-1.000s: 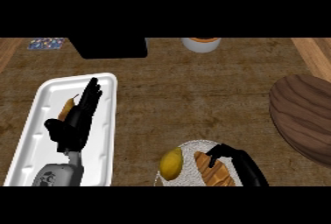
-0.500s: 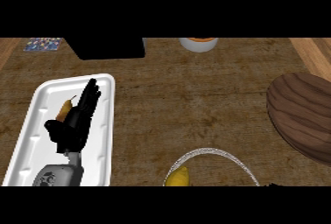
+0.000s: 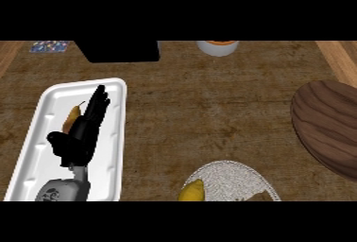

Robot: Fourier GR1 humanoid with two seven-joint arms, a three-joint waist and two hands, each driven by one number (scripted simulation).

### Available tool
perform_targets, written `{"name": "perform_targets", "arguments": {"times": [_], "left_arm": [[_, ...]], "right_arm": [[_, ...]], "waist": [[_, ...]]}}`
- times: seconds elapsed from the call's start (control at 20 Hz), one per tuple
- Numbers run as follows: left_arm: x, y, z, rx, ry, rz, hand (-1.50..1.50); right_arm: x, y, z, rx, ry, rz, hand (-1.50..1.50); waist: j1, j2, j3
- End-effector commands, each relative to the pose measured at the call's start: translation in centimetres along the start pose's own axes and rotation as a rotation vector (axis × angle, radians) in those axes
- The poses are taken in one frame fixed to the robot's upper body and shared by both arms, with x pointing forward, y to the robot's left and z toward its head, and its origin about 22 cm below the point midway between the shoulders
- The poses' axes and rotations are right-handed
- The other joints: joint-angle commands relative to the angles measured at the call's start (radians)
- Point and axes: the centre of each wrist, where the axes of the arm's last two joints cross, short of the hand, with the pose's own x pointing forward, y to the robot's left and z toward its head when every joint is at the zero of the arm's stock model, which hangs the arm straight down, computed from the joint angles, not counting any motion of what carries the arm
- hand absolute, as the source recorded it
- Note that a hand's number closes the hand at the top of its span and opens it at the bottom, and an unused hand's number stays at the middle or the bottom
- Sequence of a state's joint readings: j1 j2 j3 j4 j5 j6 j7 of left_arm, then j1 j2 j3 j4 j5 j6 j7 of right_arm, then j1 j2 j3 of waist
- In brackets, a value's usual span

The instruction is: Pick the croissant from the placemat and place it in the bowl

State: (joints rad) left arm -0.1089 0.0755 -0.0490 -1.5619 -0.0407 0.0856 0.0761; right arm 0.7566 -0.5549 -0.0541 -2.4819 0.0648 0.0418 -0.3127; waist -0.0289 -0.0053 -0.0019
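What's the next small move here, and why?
Probably bring the right hand back into view over the placemat. That hand doesn't show, the croissant can't be made out at the mat's cut-off lower edge, and no croissant shows in the bowl. The left hand lies open over the tray, away from both.

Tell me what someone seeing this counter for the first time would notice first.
Most striking is the long white rectangular tray at the left, with the robot's black left hand stretched flat over it, fingers straight, beside a small orange-brown item I can't identify. Next comes the dark brown wooden bowl at the right edge. At the bottom centre lies a round pale speckled placemat with a yellow fruit at its left rim.
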Motion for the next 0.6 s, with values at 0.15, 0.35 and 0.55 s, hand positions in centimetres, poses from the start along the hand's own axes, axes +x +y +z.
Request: {"name": "perform_targets", "arguments": {"times": [0.15,0.35,0.55], "left_arm": [[0.1,0.0,-0.9,-0.036,0.005,0.000,0.00],[0.8,-0.2,-0.9,-0.011,-0.009,0.003,0.00],[1.2,0.0,-1.8,-0.050,-0.018,-0.016,0.00]], "right_arm": [[5.2,-2.9,-2.0,-0.081,0.024,0.102,1.50],[6.3,-4.1,-3.2,-0.101,0.062,0.115,1.50],[2.9,-6.9,-6.6,-0.163,0.118,0.095,1.50]], "waist": [[0.025,0.007,0.000],[0.027,0.006,-0.001],[0.040,0.009,0.000]]}}
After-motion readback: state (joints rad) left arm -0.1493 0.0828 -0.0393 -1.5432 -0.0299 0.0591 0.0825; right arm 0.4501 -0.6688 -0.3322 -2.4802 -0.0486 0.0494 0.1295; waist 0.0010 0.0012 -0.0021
